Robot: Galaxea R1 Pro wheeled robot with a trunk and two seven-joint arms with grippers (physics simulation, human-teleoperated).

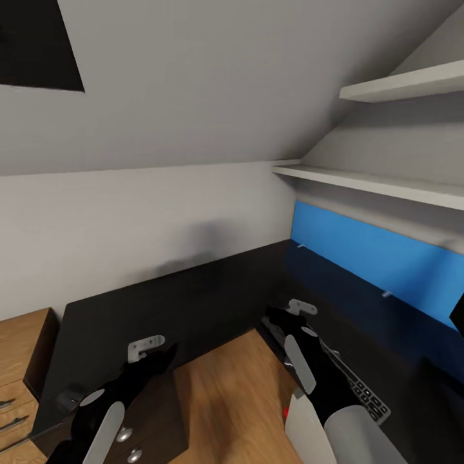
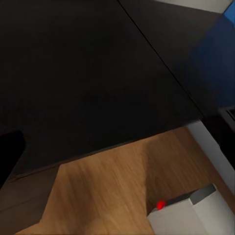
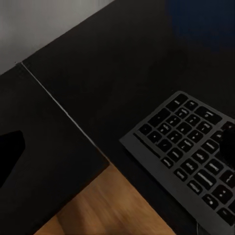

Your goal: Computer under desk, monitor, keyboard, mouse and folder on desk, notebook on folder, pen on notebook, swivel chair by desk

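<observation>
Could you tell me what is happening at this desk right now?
The robot stands at a dark L-shaped desk in the corner of the room, both arms stretched out over it. The right gripper hangs above the desk just beyond the keyboard, which lies flat on the desktop; the left gripper is over the desk's other wing. Neither is holding anything that I can see. A white box with a red light sits low on the wooden floor in front of the desk.

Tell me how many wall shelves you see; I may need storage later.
2: an upper shelf at top right, and a lower shelf beneath it, above the blue panel. Others may lie outside the frame.
</observation>
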